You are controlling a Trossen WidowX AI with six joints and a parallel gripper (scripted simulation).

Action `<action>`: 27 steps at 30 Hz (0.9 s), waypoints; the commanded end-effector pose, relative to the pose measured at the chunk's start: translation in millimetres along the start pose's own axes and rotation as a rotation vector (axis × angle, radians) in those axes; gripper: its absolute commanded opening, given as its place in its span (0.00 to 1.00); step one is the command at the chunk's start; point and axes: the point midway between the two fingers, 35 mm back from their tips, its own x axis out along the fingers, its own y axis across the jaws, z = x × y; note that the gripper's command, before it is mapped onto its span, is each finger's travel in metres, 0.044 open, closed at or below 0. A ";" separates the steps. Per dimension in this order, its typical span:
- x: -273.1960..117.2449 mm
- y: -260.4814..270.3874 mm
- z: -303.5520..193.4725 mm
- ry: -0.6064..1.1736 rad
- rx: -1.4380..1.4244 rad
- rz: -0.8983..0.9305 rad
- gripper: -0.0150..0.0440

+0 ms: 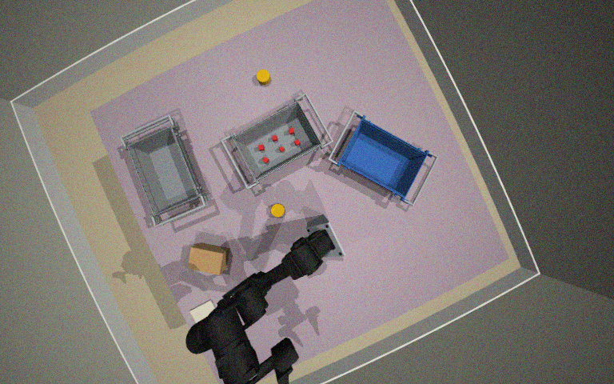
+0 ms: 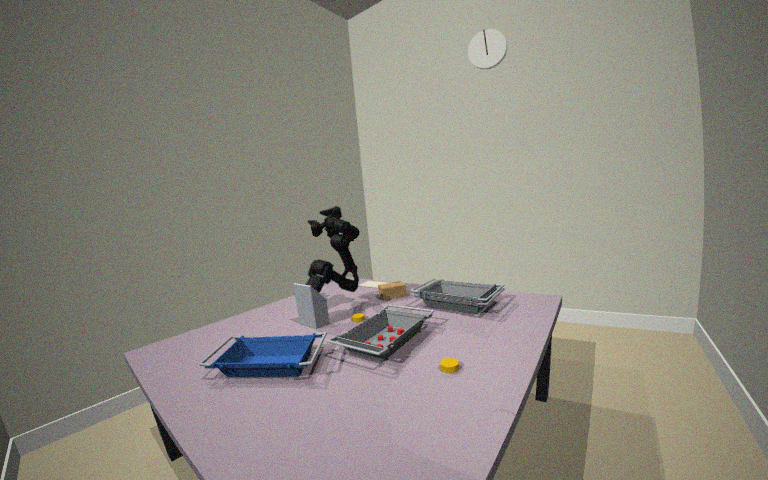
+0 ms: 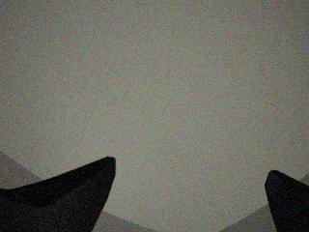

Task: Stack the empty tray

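The loaded grey tray point(image 1: 276, 158) point(image 2: 407, 339) stands mid-table with several small red blocks point(image 1: 274, 138) point(image 2: 390, 328) on its floor. Its wire bars, one at the left end point(image 1: 235, 163) and one at the right end point(image 1: 318, 118), are swung out over its ends in the top view. An empty grey tray point(image 1: 162, 172) point(image 2: 447, 302) stands to its left there, with wire bars at its ends. My gripper point(image 2: 315, 217) point(image 3: 195, 174) is open and empty, high above the table and away from both trays, its fingers wide apart before bare wall in the wrist view.
An empty blue tray point(image 1: 376, 154) point(image 2: 260, 359) with bars out stands close to the loaded tray's right end. Yellow discs point(image 1: 263, 76) point(image 1: 277, 210) lie on either side of it. An orange-brown box point(image 1: 207, 258) point(image 2: 393, 290), a whitish pad point(image 1: 201, 310) and a grey upright panel point(image 2: 311, 305) stand around the arm.
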 end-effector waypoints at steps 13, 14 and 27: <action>-6.9 16.3 -63.3 0.229 -0.214 0.092 0.39; -10.5 18.6 -77.8 0.283 -0.259 0.114 0.39; -132.6 -2.4 -245.6 1.069 -0.779 0.450 0.39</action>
